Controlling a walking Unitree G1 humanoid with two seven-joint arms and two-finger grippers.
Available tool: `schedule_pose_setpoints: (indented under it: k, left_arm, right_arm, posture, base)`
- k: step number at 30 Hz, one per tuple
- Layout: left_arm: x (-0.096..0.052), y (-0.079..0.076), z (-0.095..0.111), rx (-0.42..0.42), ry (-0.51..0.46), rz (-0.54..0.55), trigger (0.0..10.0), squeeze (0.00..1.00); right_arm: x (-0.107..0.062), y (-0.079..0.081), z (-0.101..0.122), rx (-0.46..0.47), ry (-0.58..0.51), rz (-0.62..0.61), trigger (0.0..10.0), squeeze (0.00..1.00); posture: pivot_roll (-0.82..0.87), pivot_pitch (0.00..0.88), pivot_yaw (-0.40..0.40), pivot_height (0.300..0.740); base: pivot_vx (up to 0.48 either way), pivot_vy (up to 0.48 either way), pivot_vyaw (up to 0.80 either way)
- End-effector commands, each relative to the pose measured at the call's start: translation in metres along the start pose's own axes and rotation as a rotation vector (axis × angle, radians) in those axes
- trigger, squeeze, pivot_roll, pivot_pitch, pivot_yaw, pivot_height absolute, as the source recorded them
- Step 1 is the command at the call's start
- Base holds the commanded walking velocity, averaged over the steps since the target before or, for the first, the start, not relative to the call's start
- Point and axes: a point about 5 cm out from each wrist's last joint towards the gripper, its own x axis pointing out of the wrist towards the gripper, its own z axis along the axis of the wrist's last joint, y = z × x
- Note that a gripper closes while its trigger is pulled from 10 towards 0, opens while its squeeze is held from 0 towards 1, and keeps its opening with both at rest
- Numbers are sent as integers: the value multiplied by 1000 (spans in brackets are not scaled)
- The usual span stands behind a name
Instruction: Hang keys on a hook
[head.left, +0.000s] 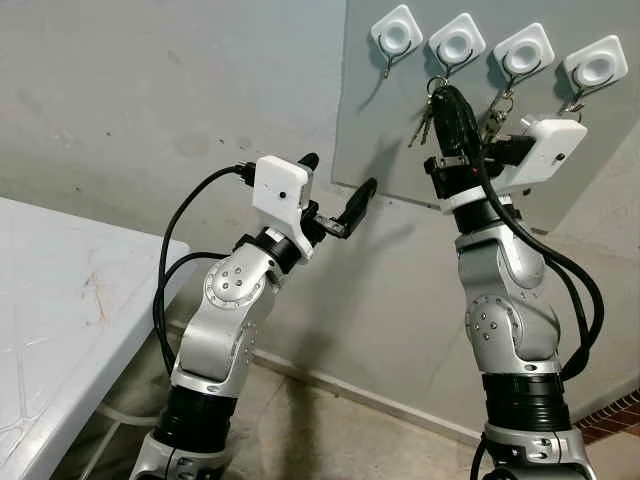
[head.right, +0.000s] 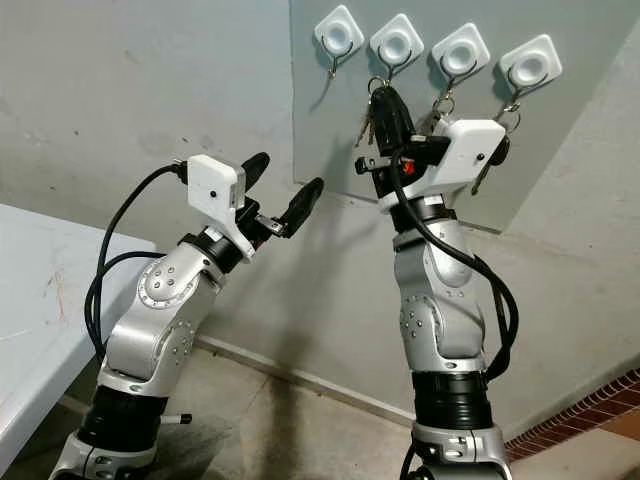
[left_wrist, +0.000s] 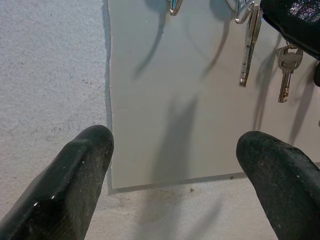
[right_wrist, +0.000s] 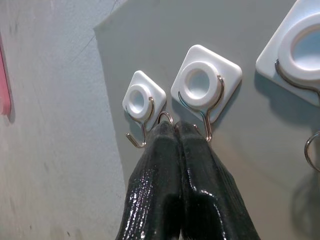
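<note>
a panel (head.left: 400, 150) is fixed flat on the wall (head.left: 150, 100), and four hooks (head.left: 397, 38) sit in a row along its top. the right gripper (head.left: 447, 97) reaches up to the second hook from the left (head.left: 457, 47), fingers pressed together on a key ring (right_wrist: 165, 116) just below it, with keys (head.left: 423, 122) hanging beside its fingers. more keys (head.left: 497, 112) hang from the third hook. the left gripper (head.left: 340, 190), fingers spread, sits lower and left, before the panel's lower left corner. a table (head.left: 60, 300) stands at far left, against the wall.

no legible text, labels or signs
</note>
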Motion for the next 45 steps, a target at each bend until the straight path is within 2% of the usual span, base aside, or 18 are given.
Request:
schedule_pose_setpoints:
  k: [1, 12, 25, 30, 31, 32, 38, 45]
  left_arm:
    - [2, -2, 9, 16, -26, -9, 10000, 0]
    - [2, -2, 9, 14, -25, -7, 10000, 0]
    - [2, -2, 10, 9, -28, -6, 10000, 0]
    - [2, -2, 10, 9, -28, -5, 10000, 0]
    - [2, -2, 10, 8, -28, -4, 10000, 0]
    - [2, -2, 10, 8, -27, -3, 10000, 0]
    - [2, -2, 10, 6, -27, -1, 10000, 0]
    - [1, -1, 10, 4, -27, 11, 10000, 0]
  right_arm:
    - [6, 0, 5, 17, -21, -5, 10000, 0]
    - [6, -5, 1, 56, -7, -45, 10000, 0]
    - [0, -9, -10, 165, 41, -95, 10000, 0]
    - [-1, -10, -13, 170, 55, -100, 10000, 0]
    - [-2, -9, -14, 175, 57, -100, 10000, 741]
    - [-2, -9, -14, 181, 57, -99, 10000, 1000]
    - [-4, -9, -15, 180, 59, -97, 10000, 1000]
    - [-9, -11, -20, 108, 78, -101, 10000, 1000]
  posture:
    - [29, 74, -13, 740]
    - [28, 78, -12, 740]
    - [28, 83, -11, 740]
    - [30, 83, -11, 740]
    - [30, 84, -11, 740]
    - [30, 84, -11, 740]
    - [30, 85, -11, 740]
    - [29, 82, -12, 740]
  base:
    - [0, 0, 0]
    - [0, 0, 0]
    - [0, 0, 0]
    - [0, 0, 0]
    - [0, 0, 0]
    - [0, 0, 0]
    - [0, 0, 0]
    - [0, 0, 0]
